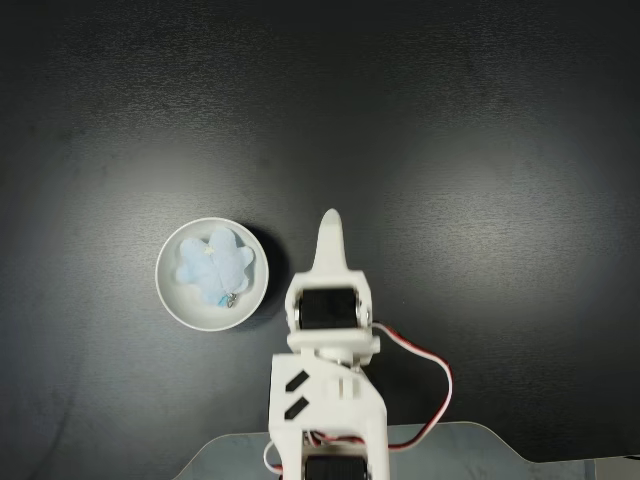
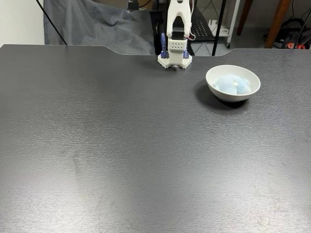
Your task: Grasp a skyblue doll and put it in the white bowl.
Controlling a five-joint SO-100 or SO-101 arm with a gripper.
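White arm point(image 1: 325, 400) seen from above in a fixed view, folded back over its own base at the bottom edge, pointing up the frame. Gripper point(image 1: 330, 225) at the top end: the fingers read as one narrow pointed white tip with no gap between them, so the jaws look closed, nothing between them. Black servo block sits just behind the tip. Red, white and black cable loops off the arm's right side in this view. In another fixed view the arm's base point(image 2: 175, 54) stands at the far table edge, links rising straight up out of frame.
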